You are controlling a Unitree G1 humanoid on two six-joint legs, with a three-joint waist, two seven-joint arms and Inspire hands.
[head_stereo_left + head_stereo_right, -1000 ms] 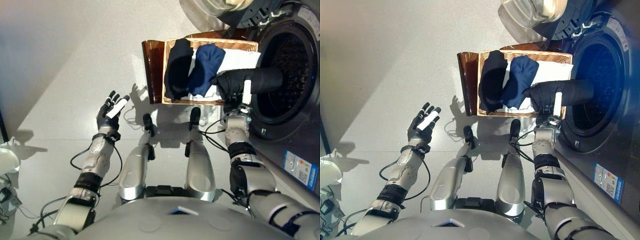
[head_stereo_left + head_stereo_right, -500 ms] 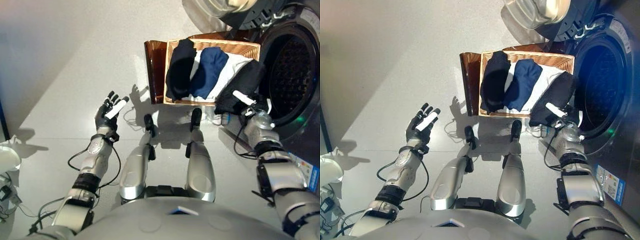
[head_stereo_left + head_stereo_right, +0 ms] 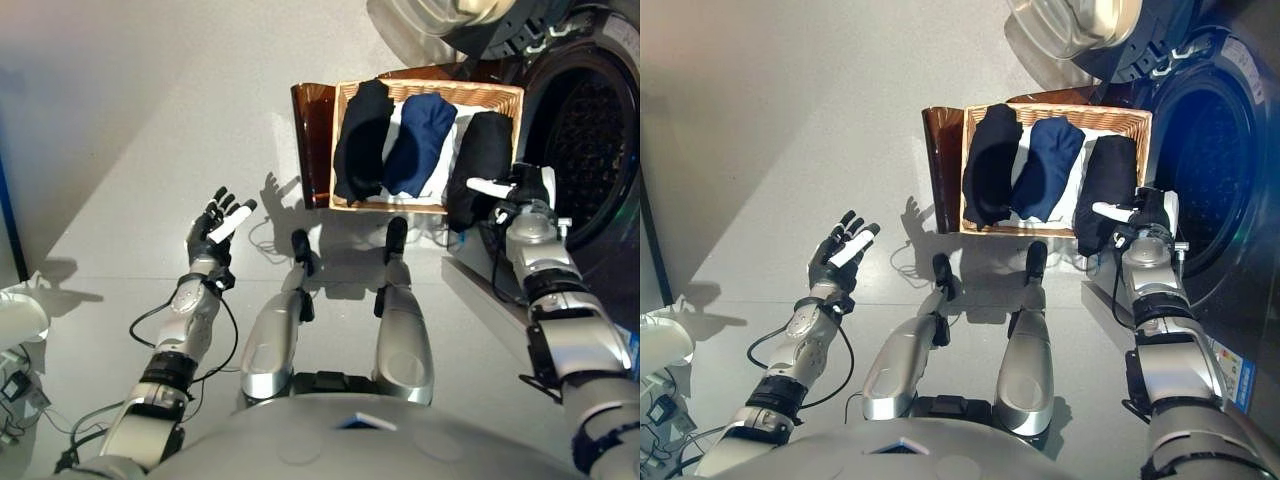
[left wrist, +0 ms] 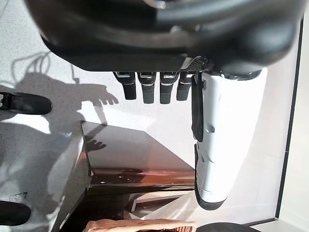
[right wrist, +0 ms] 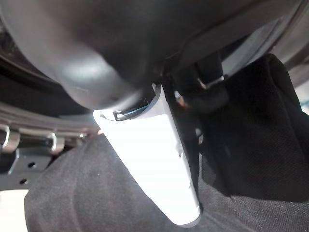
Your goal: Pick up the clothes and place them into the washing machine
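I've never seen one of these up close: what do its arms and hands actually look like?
Both arms are silver-grey metal shells joined by dark bands. Each ends in a dark hand, the left hand and the right hand, with slim black fingers and a thumb under a smooth white cover.

Floor and bystanders

A grey floor [image 3: 150, 100] filled the frame; a white object [image 3: 18, 318] (partly cropped) sat at the lower left edge.

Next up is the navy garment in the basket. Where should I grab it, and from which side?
Take the navy garment at its near, lower end, which drapes toward the basket's front rim. Come from above and from the robot's side: black garments lie close on both flanks, and the right hand is shut on the black garment beside it. The left hand is open and idle.
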